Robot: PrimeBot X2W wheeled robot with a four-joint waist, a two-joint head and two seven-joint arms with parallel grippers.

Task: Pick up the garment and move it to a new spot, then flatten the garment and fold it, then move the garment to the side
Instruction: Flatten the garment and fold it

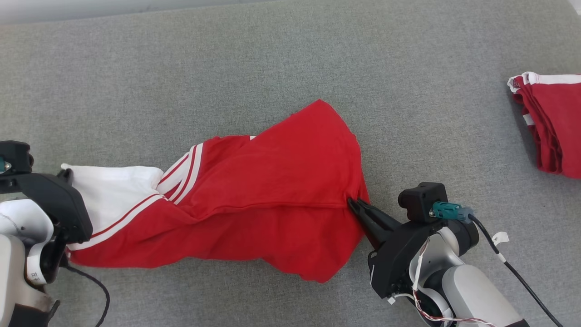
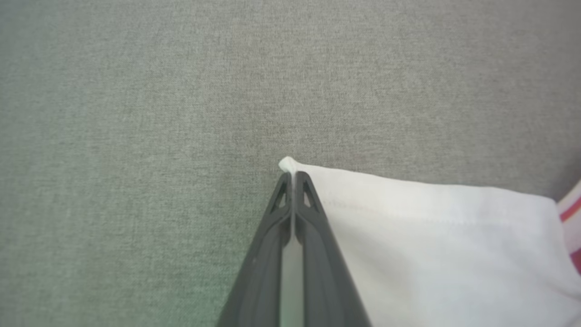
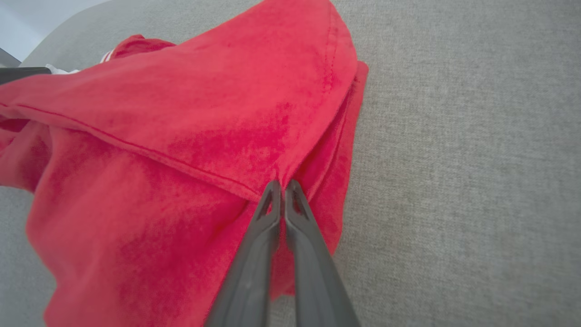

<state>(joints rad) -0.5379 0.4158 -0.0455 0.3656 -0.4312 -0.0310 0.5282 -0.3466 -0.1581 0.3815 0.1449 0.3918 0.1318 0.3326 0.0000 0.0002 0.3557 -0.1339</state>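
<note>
step: pick up garment (image 1: 272, 190) and carry it to a new spot; both pinches look set, so the lift is likely next
garment: red with a white sleeve (image 2: 431, 227), bunched on the grey surface (image 1: 290, 54), roughly centre, strung between the two grippers
left gripper (image 2: 294, 175): clenched on the sleeve's corner, a white nub poking past the tips
right gripper (image 3: 282, 184): fingers pressed together on the red hem (image 3: 181, 159) at the garment's opposite end; fabric is pinched at the very tips
how to do it well: raise both arms together and level, so neither pinch takes all the weight
tension: keep the cloth lightly taut; too much pull may slip the thin tip grips, the right one especially
clearance: lift until the sagging middle clears the surface before going sideways, otherwise it drags and bunches
placement: set it down with the arms spread, which helps the flattening after
avoid: second garment (image 1: 553, 127) at far right, well apart; keep the new spot clear of it
</note>
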